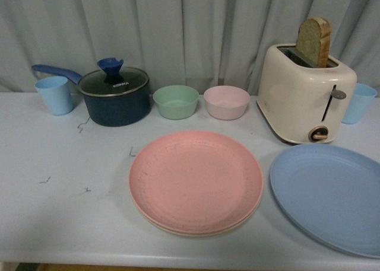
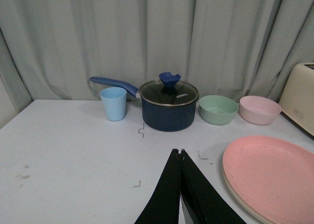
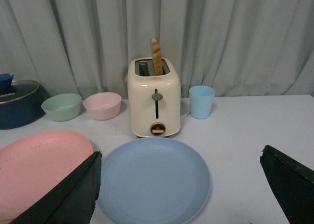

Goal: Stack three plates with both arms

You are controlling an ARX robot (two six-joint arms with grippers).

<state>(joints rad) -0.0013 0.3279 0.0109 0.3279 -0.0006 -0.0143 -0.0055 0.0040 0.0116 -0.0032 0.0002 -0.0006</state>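
**Blue plate goes on next**

Two plates are stacked already. The pink plate [image 1: 196, 179] sits on the beige plate [image 1: 196, 232] in the middle of the table [image 1: 59, 211]. Only a thin beige edge peeks out under it. The blue plate [image 1: 329, 194] lies flat by itself to the right, just in front of the toaster [image 1: 303, 93].

My right claw [image 3: 180, 154] is spread wide with nothing in it. It hangs over the near edge of the blue plate. My left claw [image 2: 179, 155] is pinched closed and empty, over bare table near the pink plate.

I think the right claw should do this step. The blue plate is low and flat, so I would go for its near rim, with one finger on top and one slid under. Then I would pinch hard. I would not shove it back, because the toaster is close behind. I would lift it level, carry it over the pink plate, line up the rims, set it down and let go.

All three plates are big, round and shallow. They look dull, not shiny, with faint rings near the rim. The pink one has tiny specks. They look light and smooth, so I think one could slide on the table when I touch it.
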